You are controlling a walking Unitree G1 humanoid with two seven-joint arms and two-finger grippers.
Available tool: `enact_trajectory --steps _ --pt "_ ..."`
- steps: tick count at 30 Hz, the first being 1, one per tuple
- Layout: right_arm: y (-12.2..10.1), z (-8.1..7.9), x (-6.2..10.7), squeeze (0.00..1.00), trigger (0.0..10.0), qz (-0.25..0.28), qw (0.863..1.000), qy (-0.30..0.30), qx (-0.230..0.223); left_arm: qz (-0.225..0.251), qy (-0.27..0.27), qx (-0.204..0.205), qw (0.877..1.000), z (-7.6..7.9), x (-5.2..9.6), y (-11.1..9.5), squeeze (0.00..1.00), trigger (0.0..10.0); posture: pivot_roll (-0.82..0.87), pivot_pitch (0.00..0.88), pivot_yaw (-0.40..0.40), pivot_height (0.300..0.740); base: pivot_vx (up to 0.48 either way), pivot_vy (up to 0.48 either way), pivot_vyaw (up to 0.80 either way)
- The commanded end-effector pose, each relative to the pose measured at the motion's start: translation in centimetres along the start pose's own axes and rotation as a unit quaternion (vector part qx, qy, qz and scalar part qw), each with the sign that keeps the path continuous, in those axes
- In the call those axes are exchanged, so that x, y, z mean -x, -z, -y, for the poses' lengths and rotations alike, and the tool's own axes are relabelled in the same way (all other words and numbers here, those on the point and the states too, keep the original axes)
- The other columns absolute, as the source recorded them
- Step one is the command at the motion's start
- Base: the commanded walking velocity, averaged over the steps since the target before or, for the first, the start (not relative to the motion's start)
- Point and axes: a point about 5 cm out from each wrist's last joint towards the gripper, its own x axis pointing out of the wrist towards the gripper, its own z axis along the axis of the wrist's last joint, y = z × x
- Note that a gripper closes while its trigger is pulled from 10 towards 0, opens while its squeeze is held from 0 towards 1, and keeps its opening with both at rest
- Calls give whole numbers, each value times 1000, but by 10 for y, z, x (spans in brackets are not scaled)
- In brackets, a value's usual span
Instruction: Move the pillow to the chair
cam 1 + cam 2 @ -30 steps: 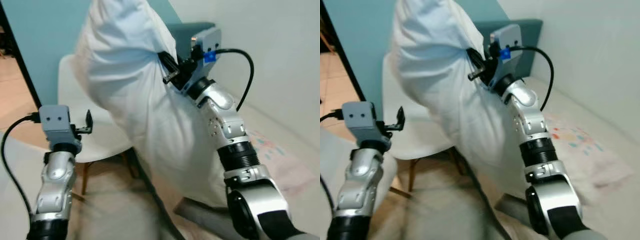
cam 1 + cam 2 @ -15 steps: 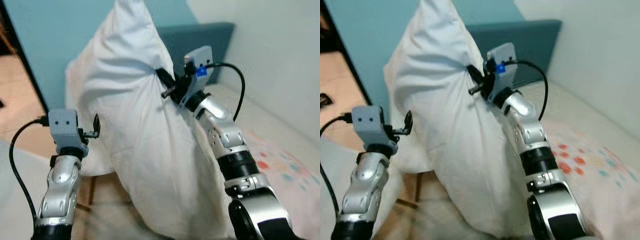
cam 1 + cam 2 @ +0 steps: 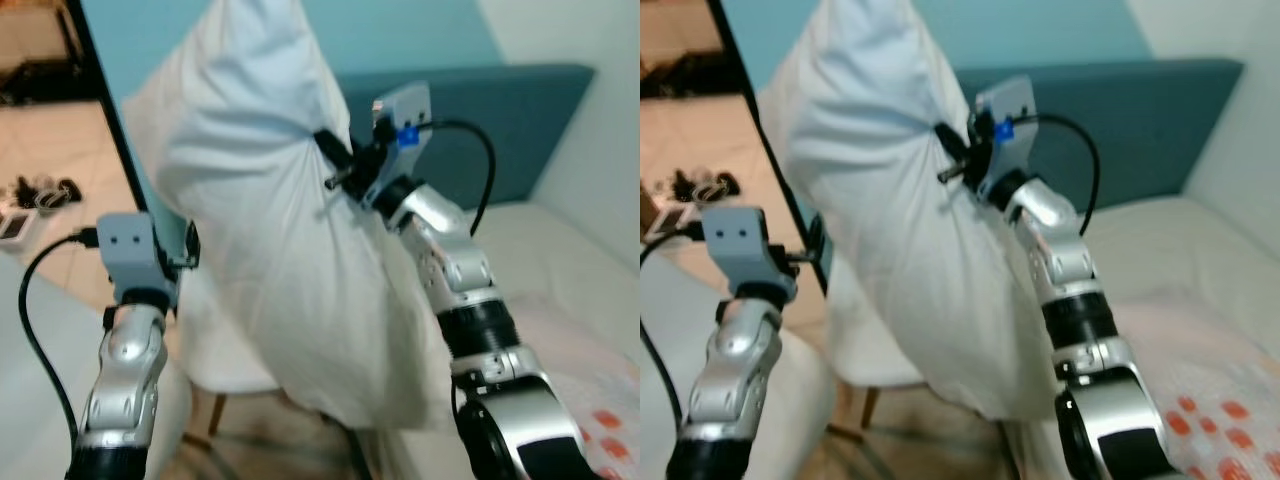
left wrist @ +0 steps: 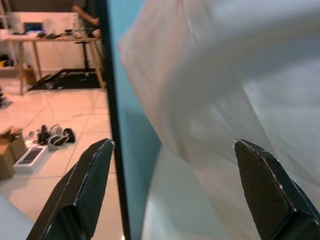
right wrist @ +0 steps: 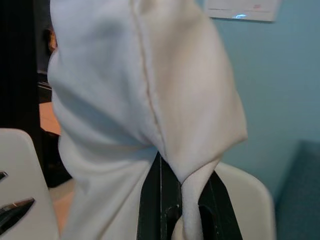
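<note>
- Left eye view: your right gripper [image 3: 335,165] is pinching the white pillow [image 3: 270,230] at its right edge and is holding it up in the air. The pillow is hanging in front of the white chair [image 3: 225,345], whose seat is showing under it. Your left gripper [image 3: 190,245] is raised just beside the pillow's left side.
- Right eye view: the same scene; the bed [image 3: 1160,290] is lying to the right, with the teal headboard [image 3: 1140,120] behind it.
- Left wrist view: the two black fingers [image 4: 87,187] are standing spread wide, with pillow cloth and the chair between and beyond them, not gripped.
- Right wrist view: the fingers [image 5: 152,200] are pressing together on a fold of the pillow.
</note>
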Motion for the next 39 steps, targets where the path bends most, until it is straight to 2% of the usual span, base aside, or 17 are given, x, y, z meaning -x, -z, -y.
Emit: enact_trajectory --steps 1,10,12,13,15,16,22,23,24,25,27,30,32,34,39 --pt "-25 1 -5 0 0 56 998 3 9 -11 -1 -9 1000 -1 2 4 0 10000 -7 0 -74 740 469 0 0" --pt "-27 2 -4 0 0 57 998 3 9 -18 -4 -6 1000 2 0 5 0 10000 -14 0 -72 740 410 0 0" --pt "-27 3 -4 0 941 57 998 4 11 -21 -6 -4 1000 3 1 6 0 10000 -14 0 -72 740 0 0 0" --pt "-27 3 -4 0 627 55 998 5 13 -23 -7 -1 1000 3 1 7 0 10000 -15 0 -72 740 0 0 0" --pt "-27 4 -3 0 627 54 998 6 15 -23 -8 1 1000 3 1 7 0 10000 -15 0 -72 740 0 0 0" --pt "-27 4 -3 0 78 53 998 7 16 -24 -8 2 1000 3 1 7 0 10000 -15 0 -72 740 0 0 0" --pt "-24 -1 -4 0 0 43 998 -13 32 -26 5 16 1000 6 2 7 0 10000 -14 0 -73 740 0 0 533" --pt "-23 -2 -4 0 1765 40 998 -15 37 -27 9 13 999 7 2 7 0 10000 -14 0 -73 740 0 0 800" --pt "-23 -3 -4 0 8314 37 998 -16 42 -29 9 5 1000 7 3 8 0 10000 -14 0 -74 740 0 -281 400" --pt "-22 -3 -4 0 10000 36 998 -15 41 -30 7 3 1000 7 3 8 0 10000 -14 0 -74 740 0 -424 0" --pt "-22 -3 -4 0 10000 35 998 -15 41 -33 5 3 999 7 3 9 0 10000 -15 0 -73 740 0 -450 0" --pt "-20 0 -5 0 10000 19 997 -5 75 -40 -6 11 999 7 3 11 0 10000 -16 0 -75 740 0 -139 0" --pt "-20 1 -5 0 10000 17 997 -3 80 -40 -8 15 999 6 3 11 0 10000 -16 0 -75 740 0 0 0" --pt "-21 5 -6 0 10000 6 991 3 132 -39 -9 15 999 6 3 11 0 10000 -17 0 -77 740 0 0 0" --pt "-27 6 -14 0 10000 2 983 15 182 -41 -10 15 999 6 4 11 0 10000 -14 0 -80 740 0 0 0"
